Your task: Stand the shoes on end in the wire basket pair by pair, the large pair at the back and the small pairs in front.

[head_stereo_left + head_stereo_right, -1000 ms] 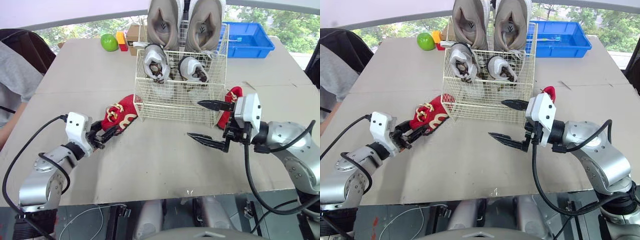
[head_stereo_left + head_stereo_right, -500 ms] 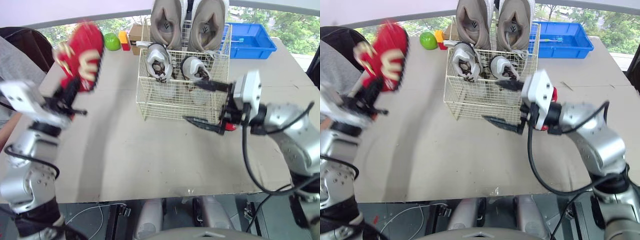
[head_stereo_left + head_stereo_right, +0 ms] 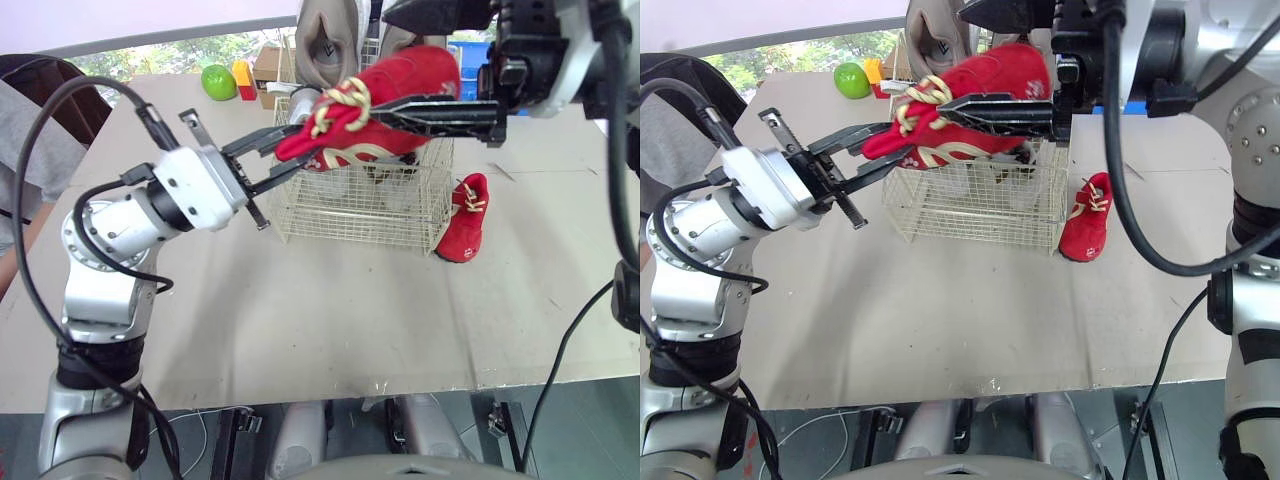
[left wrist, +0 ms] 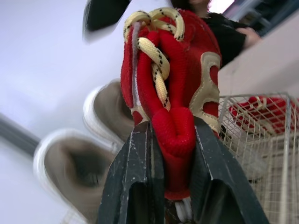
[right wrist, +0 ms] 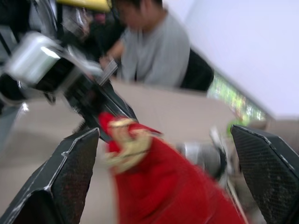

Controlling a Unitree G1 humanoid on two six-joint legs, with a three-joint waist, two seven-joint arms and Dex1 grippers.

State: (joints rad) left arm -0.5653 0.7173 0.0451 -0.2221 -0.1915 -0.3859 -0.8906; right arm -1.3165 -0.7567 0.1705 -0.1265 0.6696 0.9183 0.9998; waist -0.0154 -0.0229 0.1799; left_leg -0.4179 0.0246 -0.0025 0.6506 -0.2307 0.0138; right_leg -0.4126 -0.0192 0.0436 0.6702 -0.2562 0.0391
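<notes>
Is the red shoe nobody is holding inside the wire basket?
No, that red shoe stands on the table outside the wire basket, beside its corner.

Test lab (cardboard-topped table point(image 3: 330, 330), seated person point(image 5: 154, 53))

Matt cloth shoe point(image 3: 400, 85), coated-wire basket point(image 3: 350, 205)

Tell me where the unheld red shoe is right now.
In the left eye view, the loose red shoe stands on the table on the robot's right, beside the wire basket's front right corner, lower than the held red shoe.
</notes>
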